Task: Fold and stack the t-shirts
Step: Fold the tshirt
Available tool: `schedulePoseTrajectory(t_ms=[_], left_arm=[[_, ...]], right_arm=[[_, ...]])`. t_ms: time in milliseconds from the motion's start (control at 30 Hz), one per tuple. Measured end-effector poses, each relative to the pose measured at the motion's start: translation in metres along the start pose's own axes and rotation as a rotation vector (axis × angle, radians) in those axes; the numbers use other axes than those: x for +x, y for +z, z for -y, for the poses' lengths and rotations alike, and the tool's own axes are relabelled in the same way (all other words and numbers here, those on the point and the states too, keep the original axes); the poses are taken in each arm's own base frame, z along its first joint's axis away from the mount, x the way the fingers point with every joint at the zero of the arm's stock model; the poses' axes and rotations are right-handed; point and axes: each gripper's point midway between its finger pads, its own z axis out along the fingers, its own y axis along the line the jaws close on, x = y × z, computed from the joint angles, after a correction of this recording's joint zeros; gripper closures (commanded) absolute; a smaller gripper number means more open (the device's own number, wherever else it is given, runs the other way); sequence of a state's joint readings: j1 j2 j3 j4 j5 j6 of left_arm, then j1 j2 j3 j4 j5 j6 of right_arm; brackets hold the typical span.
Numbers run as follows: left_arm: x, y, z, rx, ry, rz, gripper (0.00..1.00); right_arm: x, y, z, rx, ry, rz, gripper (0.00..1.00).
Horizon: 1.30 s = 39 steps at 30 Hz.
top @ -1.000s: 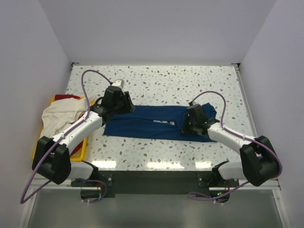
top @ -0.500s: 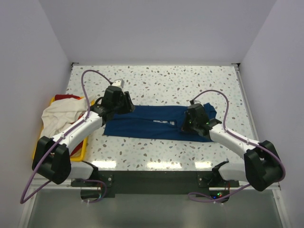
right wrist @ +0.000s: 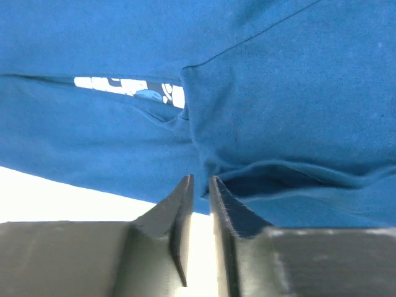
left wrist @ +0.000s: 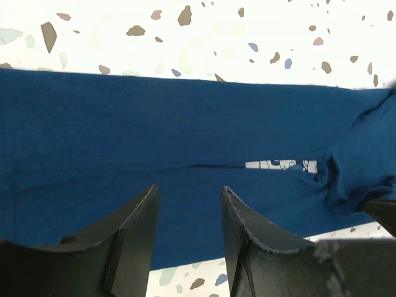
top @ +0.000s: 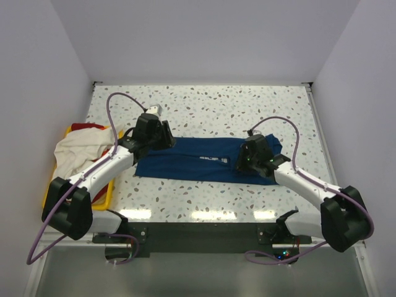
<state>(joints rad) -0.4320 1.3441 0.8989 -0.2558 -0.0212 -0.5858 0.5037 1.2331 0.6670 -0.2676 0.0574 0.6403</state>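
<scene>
The navy blue t-shirt lies folded into a long band across the middle of the table, with a strip of its white print showing. My left gripper is open and hovers over the band's left end, jaws apart and empty. My right gripper is at the band's right part, its jaws nearly together on a fold of the navy cloth at the near edge. A cream-white shirt and a red one lie piled at the left.
A yellow plastic bin stands at the table's left edge under the cream and red shirts. White walls close in the table at the back and both sides. Speckled tabletop shows beyond the navy shirt.
My right gripper has risen slightly over the navy shirt. The left arm and the shirt have barely moved.
</scene>
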Motion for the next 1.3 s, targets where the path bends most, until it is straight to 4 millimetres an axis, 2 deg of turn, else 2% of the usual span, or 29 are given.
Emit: schedulePoseTrajectory(t_ms=[67, 100, 200, 300, 367, 433, 567, 667, 767, 900, 967, 1100, 1300], left_arm=[[0.001, 0.000, 0.001, 0.006, -0.004, -0.004, 0.52], [0.001, 0.000, 0.002, 0.010, -0.005, -0.006, 0.52], [0.003, 0.001, 0.003, 0.018, -0.005, -0.014, 0.52], [0.006, 0.003, 0.005, 0.026, -0.008, -0.027, 0.51], [0.008, 0.007, 0.005, 0.026, -0.022, -0.043, 0.51], [0.006, 0.014, 0.009, 0.021, -0.048, -0.057, 0.51], [-0.009, 0.037, 0.020, 0.013, -0.096, -0.065, 0.52], [-0.017, 0.057, 0.025, 0.003, -0.124, -0.069, 0.52], [-0.017, 0.076, 0.025, -0.015, -0.139, -0.089, 0.53], [-0.014, 0.097, 0.024, -0.034, -0.142, -0.115, 0.53], [-0.009, 0.104, 0.021, -0.046, -0.144, -0.130, 0.53], [0.001, 0.113, 0.013, -0.070, -0.151, -0.159, 0.53], [0.012, 0.122, 0.005, -0.091, -0.152, -0.185, 0.54]], right_arm=[[0.003, 0.002, 0.001, 0.004, -0.007, -0.013, 0.52], [0.004, 0.004, 0.003, 0.010, -0.013, -0.019, 0.48], [0.007, 0.006, 0.007, 0.029, -0.030, -0.033, 0.41], [-0.001, 0.006, 0.012, 0.066, -0.031, -0.034, 0.41], [-0.023, 0.007, 0.015, 0.086, -0.003, -0.006, 0.42], [-0.058, 0.008, 0.028, 0.110, 0.057, 0.036, 0.44], [-0.130, 0.015, 0.080, 0.207, 0.198, 0.139, 0.48], [-0.157, 0.025, 0.120, 0.271, 0.278, 0.166, 0.48], [-0.158, 0.041, 0.154, 0.329, 0.329, 0.138, 0.50], [-0.143, 0.061, 0.176, 0.353, 0.358, 0.072, 0.50], [-0.140, 0.064, 0.181, 0.358, 0.363, 0.062, 0.50], [-0.149, 0.066, 0.183, 0.332, 0.370, 0.090, 0.52], [-0.159, 0.070, 0.177, 0.270, 0.368, 0.130, 0.53]])
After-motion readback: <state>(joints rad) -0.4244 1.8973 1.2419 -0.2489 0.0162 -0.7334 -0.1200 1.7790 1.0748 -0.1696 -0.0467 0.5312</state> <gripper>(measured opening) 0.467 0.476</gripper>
